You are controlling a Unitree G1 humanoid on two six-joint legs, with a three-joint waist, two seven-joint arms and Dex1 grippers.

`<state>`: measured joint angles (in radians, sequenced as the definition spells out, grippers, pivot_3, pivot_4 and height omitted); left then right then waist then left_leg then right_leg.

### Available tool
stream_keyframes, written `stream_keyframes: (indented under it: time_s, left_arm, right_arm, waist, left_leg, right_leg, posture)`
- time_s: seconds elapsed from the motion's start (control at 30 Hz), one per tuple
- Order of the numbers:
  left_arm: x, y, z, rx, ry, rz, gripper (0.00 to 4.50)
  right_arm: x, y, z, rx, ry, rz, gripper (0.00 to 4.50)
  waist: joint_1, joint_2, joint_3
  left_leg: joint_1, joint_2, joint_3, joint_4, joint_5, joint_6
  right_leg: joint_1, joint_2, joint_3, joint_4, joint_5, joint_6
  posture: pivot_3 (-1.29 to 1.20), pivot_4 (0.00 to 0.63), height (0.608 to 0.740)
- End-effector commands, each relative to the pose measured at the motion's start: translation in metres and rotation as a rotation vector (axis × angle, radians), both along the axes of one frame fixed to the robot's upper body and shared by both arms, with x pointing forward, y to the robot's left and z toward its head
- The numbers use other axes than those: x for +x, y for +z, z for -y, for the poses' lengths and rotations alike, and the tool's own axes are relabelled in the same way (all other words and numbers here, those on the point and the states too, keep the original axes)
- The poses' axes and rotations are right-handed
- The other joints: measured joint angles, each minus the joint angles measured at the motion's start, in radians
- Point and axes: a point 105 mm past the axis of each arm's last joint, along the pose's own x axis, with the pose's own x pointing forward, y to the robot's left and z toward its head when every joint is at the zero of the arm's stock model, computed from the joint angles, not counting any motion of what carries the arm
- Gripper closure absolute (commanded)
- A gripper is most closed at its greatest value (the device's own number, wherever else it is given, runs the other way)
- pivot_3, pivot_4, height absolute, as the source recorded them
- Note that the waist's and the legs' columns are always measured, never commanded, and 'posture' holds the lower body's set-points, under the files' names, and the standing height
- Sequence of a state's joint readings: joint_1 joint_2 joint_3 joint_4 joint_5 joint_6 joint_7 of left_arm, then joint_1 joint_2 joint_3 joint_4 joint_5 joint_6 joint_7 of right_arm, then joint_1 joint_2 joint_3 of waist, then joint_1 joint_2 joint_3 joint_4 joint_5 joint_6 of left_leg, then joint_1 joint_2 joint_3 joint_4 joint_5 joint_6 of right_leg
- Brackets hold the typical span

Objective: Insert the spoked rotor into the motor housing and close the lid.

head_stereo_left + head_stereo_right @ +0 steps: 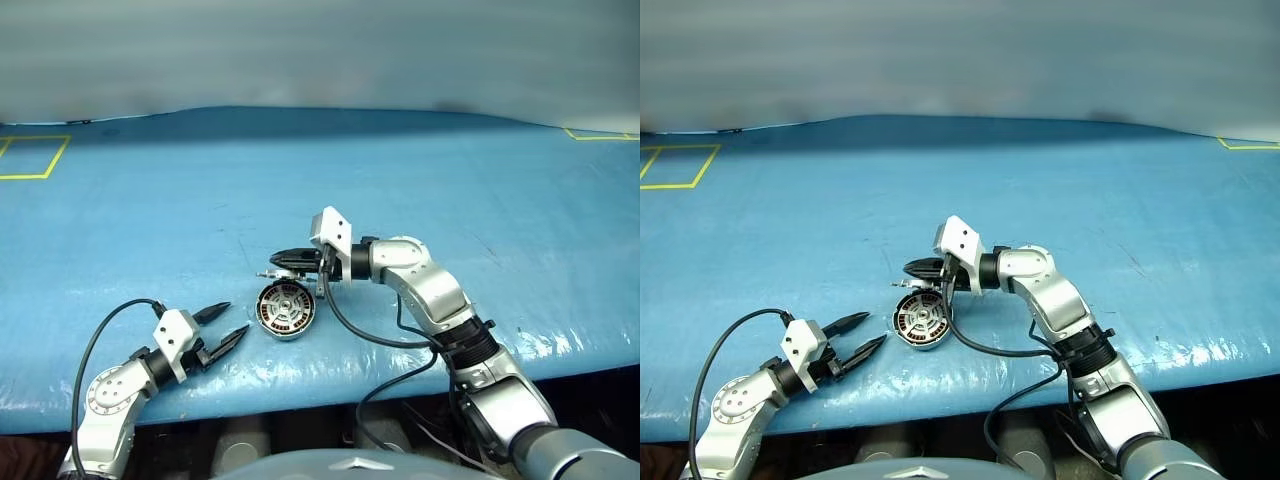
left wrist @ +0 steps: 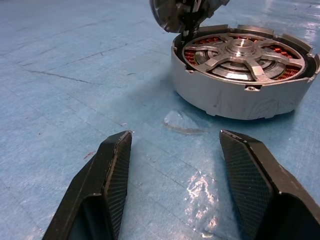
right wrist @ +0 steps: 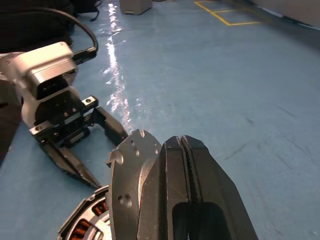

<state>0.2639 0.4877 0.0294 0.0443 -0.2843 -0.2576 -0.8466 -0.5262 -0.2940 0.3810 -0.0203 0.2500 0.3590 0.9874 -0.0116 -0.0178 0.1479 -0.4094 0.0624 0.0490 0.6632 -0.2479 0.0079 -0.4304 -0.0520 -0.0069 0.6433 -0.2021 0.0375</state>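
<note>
Seen from the head: a blue table (image 1: 420, 190) with the motor housing (image 1: 286, 309) sitting near its front edge, spoked rotor (image 1: 285, 306) already lying flat inside, ringed by copper-brown windings. Just left of the housing, close but not touching, the left gripper (image 1: 226, 328), low over the table, fingers spread apart with nothing between them, tips aimed toward the housing. Just behind and above the housing, the right gripper (image 1: 282, 260), pointing leftward across the scene, fingers pressed together at the tips, with a sliver of silver metal at them that looks like the lid (image 1: 266, 273) held on edge. Yellow tape outline (image 1: 33, 157) far back on the left of the table. From the left wrist: own two black fingers (image 2: 105, 185) parted wide over bare blue surface, housing (image 2: 235, 95) ahead to the right, well clear of the fingertips, rotor (image 2: 243, 52) seated level inside with spokes and hub plain to see; lid (image 2: 172, 14) hanging just above the housing's far rim, pinched by dark fingers. From the right wrist: own fingers (image 3: 192, 200) clenched tight, lid (image 3: 132, 192) gripped at its edge and standing upright, plain grey face showing; housing (image 3: 87, 222) directly below with windings visible, left gripper (image 3: 87, 150) beyond it, jaws apart.
</note>
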Motion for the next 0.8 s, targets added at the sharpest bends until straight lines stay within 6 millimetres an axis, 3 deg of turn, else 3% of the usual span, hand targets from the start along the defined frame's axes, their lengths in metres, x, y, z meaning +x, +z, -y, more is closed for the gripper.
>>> stream_keyframes:
  time_s: [0.03, 0.33, 0.6, 0.7, 0.8]
  left_arm:
    - [-0.001, 0.006, 0.001, -0.002, -0.003, 0.034, 1.54]
    - [0.000, 0.006, 0.002, 0.001, -0.012, 0.029, 1.54]
    - [0.001, 0.008, 0.004, 0.003, -0.015, 0.031, 1.54]
    - [0.001, 0.009, 0.005, 0.000, -0.015, 0.031, 1.54]
    - [0.000, 0.008, 0.005, -0.002, -0.016, 0.028, 1.54]
  right_arm:
    - [-0.016, 0.003, 0.000, -0.023, 0.079, 0.033, 4.46]
    - [-0.035, -0.041, 0.004, -0.135, 0.068, -0.060, 4.46]
    - [-0.038, -0.064, 0.006, -0.151, -0.001, -0.140, 4.46]
    - [-0.038, -0.066, 0.007, -0.140, -0.024, -0.150, 4.46]
    - [-0.037, -0.055, 0.006, -0.067, -0.032, -0.160, 4.46]
  waist:
    - [0.000, 0.000, 0.000]
    - [0.000, 0.000, 0.000]
    - [0.000, 0.000, 0.000]
    - [-0.001, -0.001, -0.001]
    - [-0.001, -0.001, -0.001]
  left_leg:
    - [0.000, 0.000, 0.000, 0.000, 0.000, 0.000]
    - [0.001, 0.000, 0.000, 0.000, 0.000, 0.000]
    - [0.002, 0.000, 0.000, 0.001, 0.000, 0.000]
    - [0.002, 0.001, 0.001, 0.001, 0.000, 0.000]
    - [0.003, 0.001, 0.001, 0.000, 0.000, 0.000]
  right_leg:
    - [0.000, 0.000, 0.000, 0.000, 0.000, 0.000]
    - [0.000, 0.000, 0.000, 0.000, 0.000, 0.000]
    - [0.001, 0.000, -0.001, 0.000, -0.003, 0.004]
    - [0.001, 0.000, 0.000, 0.000, -0.003, 0.004]
    - [0.002, 0.000, 0.000, 0.000, -0.003, 0.004]
  posture:
    - [0.00, 0.150, 0.740]
    - [0.00, 0.150, 0.740]
    - [0.00, 0.150, 0.740]
    - [0.00, 0.150, 0.740]
    - [0.00, 0.150, 0.740]
